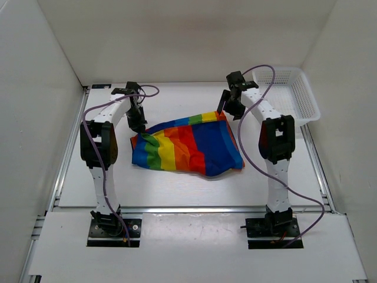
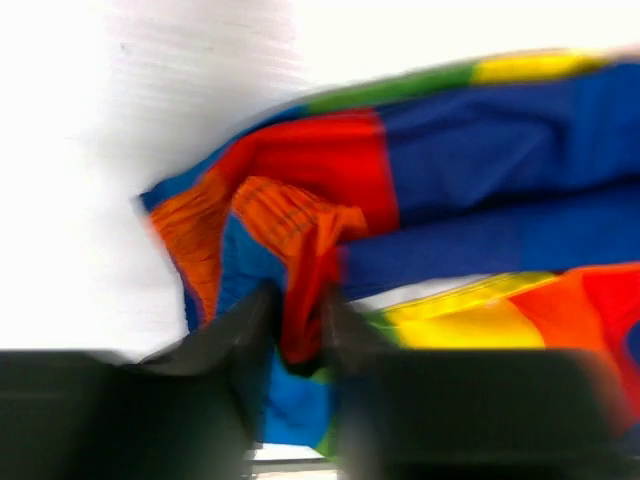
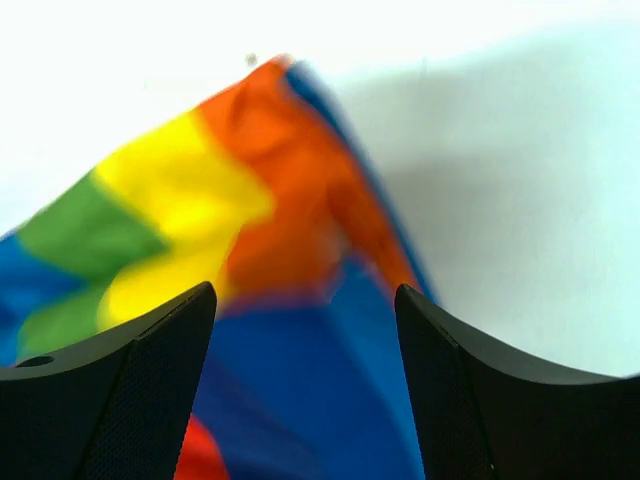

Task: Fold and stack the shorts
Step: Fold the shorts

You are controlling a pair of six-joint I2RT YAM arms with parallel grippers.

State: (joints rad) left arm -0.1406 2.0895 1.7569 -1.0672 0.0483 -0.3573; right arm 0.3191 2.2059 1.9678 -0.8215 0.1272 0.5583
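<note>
The rainbow-striped shorts point(image 1: 188, 144) lie crumpled in the middle of the white table, dark blue at the right, red, yellow and green toward the left. My left gripper point(image 1: 139, 124) is at their far left corner, shut on a red-orange fold of the shorts point(image 2: 305, 270). My right gripper point(image 1: 231, 107) hovers open over the far right corner; its fingers point(image 3: 150, 370) stand wide apart above the blue and orange cloth point(image 3: 300, 330), holding nothing.
A white mesh basket point(image 1: 293, 94) stands at the far right of the table. White walls close in the left, back and right sides. Purple cables loop off both arms.
</note>
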